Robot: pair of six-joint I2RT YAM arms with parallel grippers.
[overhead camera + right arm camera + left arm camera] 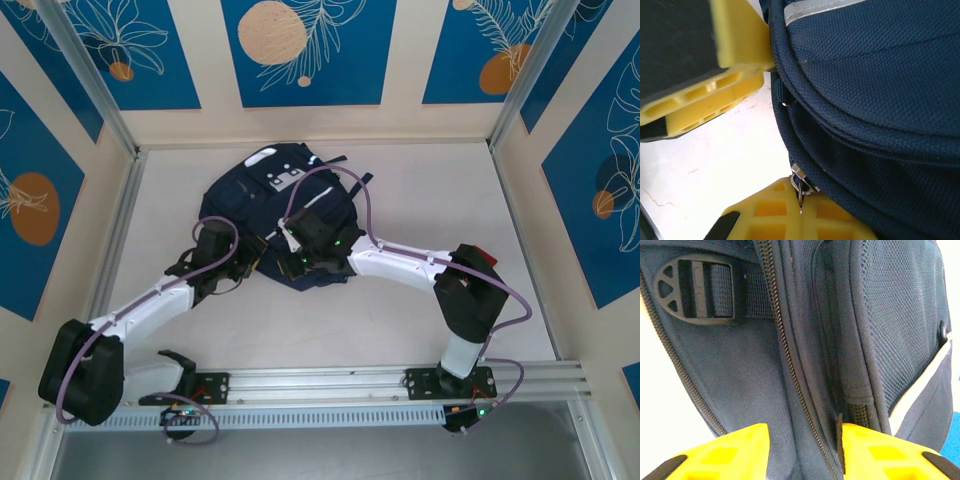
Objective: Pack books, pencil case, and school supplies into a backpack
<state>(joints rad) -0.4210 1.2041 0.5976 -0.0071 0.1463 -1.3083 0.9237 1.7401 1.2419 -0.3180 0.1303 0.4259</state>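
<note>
Backpack [262,190] lies flat mid-worktop [430,210], toward the far side; right tool [780,130] is clenched on its metal zip pull [799,180]; left tool [802,435] straddles a zipper seam at the near-left edge, can't tell if it's actually pinching the fabric or not

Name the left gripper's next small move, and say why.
Probably close the left gripper on the zippered fold of the backpack lying between its fingers, which stand apart on either side of it. The right gripper pinches the backpack's zipper pull, so a second hold would likely let the two unzip it.
</note>
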